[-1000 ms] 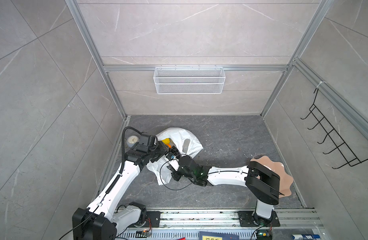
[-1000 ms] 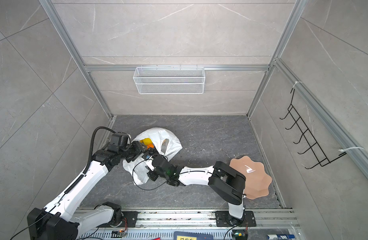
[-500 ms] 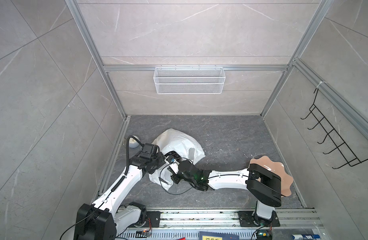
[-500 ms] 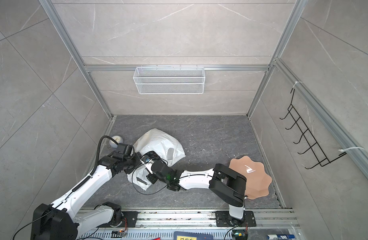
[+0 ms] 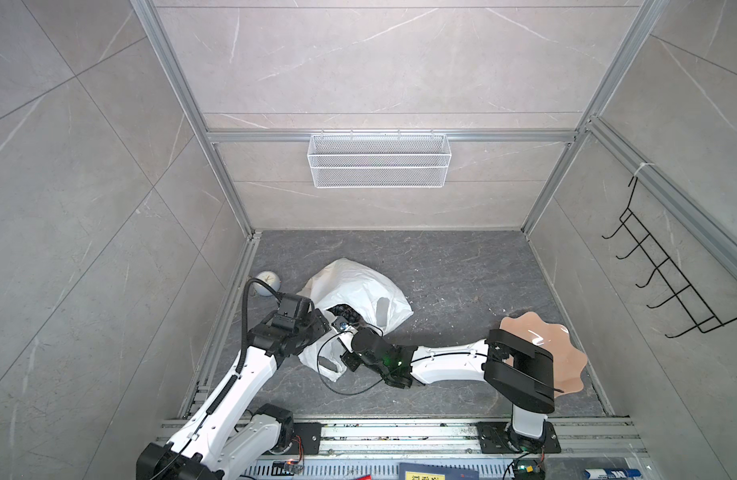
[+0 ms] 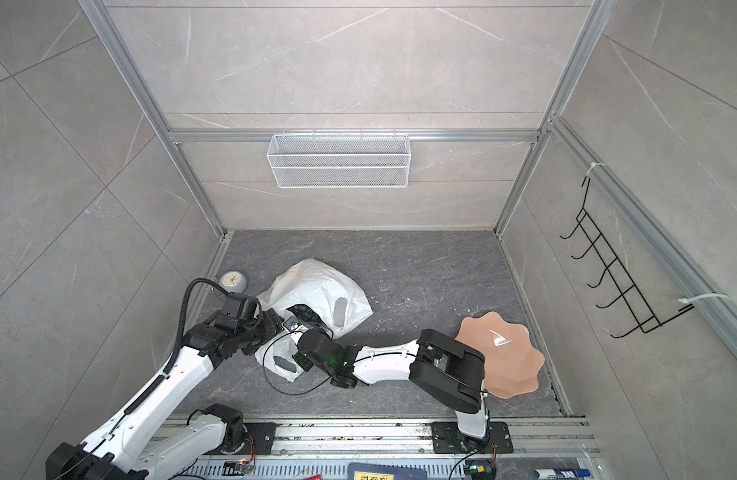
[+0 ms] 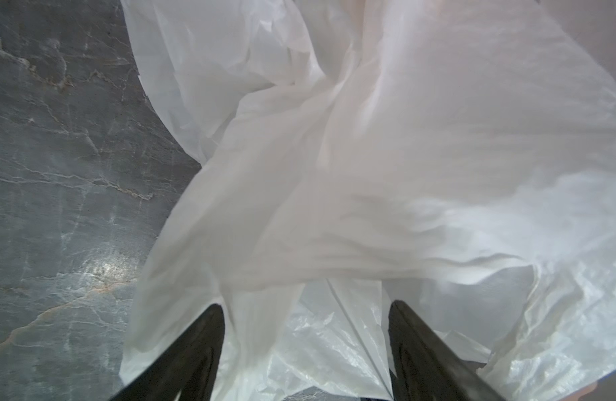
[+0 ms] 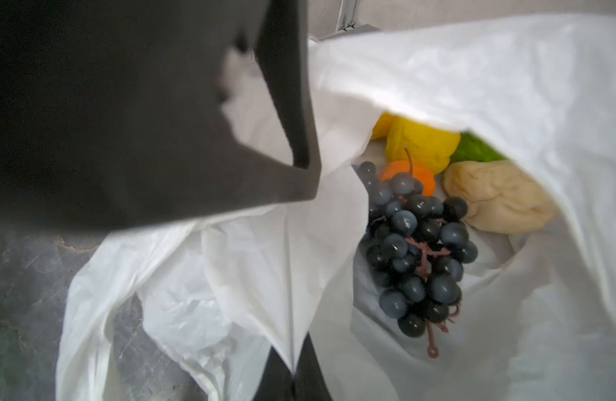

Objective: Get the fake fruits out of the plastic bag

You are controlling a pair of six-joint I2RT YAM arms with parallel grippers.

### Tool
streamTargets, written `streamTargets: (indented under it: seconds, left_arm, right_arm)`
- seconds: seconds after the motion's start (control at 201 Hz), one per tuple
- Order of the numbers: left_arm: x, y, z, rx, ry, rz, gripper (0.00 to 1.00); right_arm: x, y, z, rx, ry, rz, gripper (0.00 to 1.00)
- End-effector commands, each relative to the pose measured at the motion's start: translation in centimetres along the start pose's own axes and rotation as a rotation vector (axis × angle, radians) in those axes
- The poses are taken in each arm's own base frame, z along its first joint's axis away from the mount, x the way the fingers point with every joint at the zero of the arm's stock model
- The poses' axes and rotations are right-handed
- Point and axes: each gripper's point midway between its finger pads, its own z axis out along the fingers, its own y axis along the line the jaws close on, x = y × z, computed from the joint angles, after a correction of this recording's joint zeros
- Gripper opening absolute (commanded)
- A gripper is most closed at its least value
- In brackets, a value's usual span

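**Hand and Bag Status**

The right hand (image 8: 294, 373) is pressed together, pinching a fold of the plastic bag (image 8: 473, 69). The left hand (image 7: 305, 307) is spread, and loose bag film lies between its fingers.

The fake fruits (image 8: 435, 208) lie inside the bag: grape bunch (image 8: 403, 288), orange piece (image 8: 426, 180), yellow piece (image 8: 421, 145) and cream piece (image 8: 497, 201). The green piece (image 8: 473, 152) is mostly covered by film. In both top views only the grapes show at the bag mouth.

The right arm partly hides the pink plate (image 5: 566, 357). The worktop (image 5: 462, 270) is dark grey and veined. A clock (image 5: 267, 282) sits in its left corner. Pale tiled walls carry a wire basket (image 5: 379, 160) and a hook rack (image 5: 665, 274).
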Motion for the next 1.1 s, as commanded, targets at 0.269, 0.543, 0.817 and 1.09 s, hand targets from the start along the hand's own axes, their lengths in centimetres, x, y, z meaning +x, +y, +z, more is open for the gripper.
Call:
streamTargets:
  seconds: [0.269,0.543,0.817,1.09]
  left_arm:
    - [1.8,0.3,1.6,0.005,0.052,-0.056,0.83]
    - [0.6,1.4,5.6,-0.068,0.006,-0.060,0.84]
    - [-2.0,-0.8,7.8,-0.025,-0.037,-0.008,0.70]
    - [-3.0,-0.8,6.2,0.011,-0.083,0.052,0.17]
  right_arm:
    - [-0.6,2.4,0.1,-0.009,-0.038,-0.011,0.00]
    - [-1.6,3.6,-1.1,-0.080,-0.106,0.044,0.00]
    - [0.6,4.7,-1.5,-0.103,-0.069,0.027,0.00]
    - [0.4,2.2,-2.3,-0.089,-0.043,0.070,0.41]
